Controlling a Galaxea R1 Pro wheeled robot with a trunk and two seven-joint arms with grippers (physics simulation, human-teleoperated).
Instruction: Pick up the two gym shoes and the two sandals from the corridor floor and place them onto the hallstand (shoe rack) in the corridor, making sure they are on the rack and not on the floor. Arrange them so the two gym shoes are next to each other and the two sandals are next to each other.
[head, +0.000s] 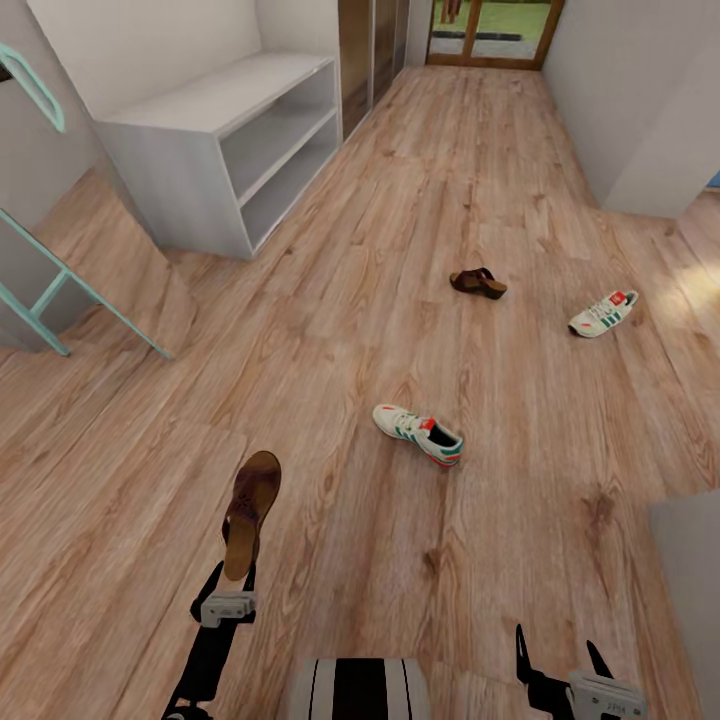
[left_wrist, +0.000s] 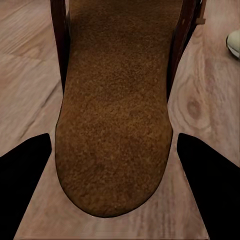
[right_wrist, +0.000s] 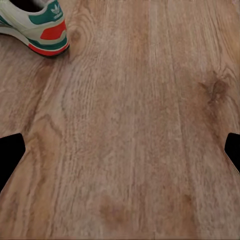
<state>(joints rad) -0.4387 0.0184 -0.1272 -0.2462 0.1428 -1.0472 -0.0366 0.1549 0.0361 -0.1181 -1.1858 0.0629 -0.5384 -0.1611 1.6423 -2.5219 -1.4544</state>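
Head view: left hand (head: 228, 590) clamped on one sandal (head: 250, 510), lifted for carrying to the hallstand (head: 225, 140); other sandal (head: 478, 283) and gym shoes (head: 418, 433) lie on the corridor floor (head: 330, 330) | Left wrist: sole between fingers (left_wrist: 22, 175) | Right wrist: fingers (right_wrist: 10, 155) apart, empty, sneaker heel (right_wrist: 35, 25) ahead.

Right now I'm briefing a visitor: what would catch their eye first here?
A brown sandal sticks forward from the left gripper, held clear above the floor. Three more shoes lie scattered: a sneaker mid-floor, a second sandal beyond it, another sneaker far right. The grey rack stands upper left.
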